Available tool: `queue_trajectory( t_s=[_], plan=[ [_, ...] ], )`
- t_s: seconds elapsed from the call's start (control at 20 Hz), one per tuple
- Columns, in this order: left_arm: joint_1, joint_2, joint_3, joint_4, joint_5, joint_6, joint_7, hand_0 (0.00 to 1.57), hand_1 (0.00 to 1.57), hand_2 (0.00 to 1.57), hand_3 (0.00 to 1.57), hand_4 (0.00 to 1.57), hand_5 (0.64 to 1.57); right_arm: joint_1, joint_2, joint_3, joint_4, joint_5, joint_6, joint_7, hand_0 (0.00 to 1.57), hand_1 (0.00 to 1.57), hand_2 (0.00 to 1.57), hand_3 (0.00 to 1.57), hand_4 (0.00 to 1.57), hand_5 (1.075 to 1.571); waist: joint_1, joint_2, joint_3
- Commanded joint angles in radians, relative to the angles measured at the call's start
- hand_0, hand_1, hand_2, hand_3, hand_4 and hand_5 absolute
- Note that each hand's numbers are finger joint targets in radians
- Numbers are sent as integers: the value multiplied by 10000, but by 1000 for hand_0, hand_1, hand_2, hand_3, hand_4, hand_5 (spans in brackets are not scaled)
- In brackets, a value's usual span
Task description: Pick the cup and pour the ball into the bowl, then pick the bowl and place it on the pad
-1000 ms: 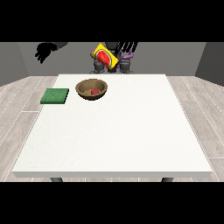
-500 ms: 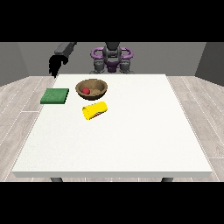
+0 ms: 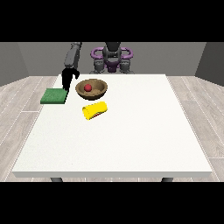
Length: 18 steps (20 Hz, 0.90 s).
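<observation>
A large white worktop (image 3: 131,140) carries three things, all toward its far left part. A green pad (image 3: 54,96) lies flat near the left edge. A brown bowl (image 3: 92,90) stands just right of it, apart from it. A yellow cup (image 3: 95,110) lies on its side close in front of the bowl

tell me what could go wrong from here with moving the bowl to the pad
1. The hand at the view's left hangs between the green pad and the wooden bowl; reaching in, it might nudge the bowl and roll the red ball out.
2. The yellow cup lies on its side just in front of the bowl, so a low sweep could knock it away.
3. Only one hand shows, so a one-sided grasp might tilt the bowl.
</observation>
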Motion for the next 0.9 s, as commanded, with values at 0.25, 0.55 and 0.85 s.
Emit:
queue_trajectory(
  t_s=[0.25,0.55,0.85],
  plan=[
    [371,1316,837,-605,1451,-1149,564,0,0,0,0,1011,1535,-1167,-502,-343,2359,-192,596,-1356,0,0,0,0,565,1560,37,681,16],
    [1074,1415,824,-1087,1518,-1048,22,0,0,0,0,1019,1533,-1845,-383,-160,3476,115,306,-2421,0,0,0,0,509,1552,-148,1194,14],
    [890,1862,943,-1344,1796,-1026,380,0,0,0,0,1018,1540,-2238,-276,-20,3947,231,103,-2851,0,0,0,0,449,1546,-243,1429,13]
  ],
)
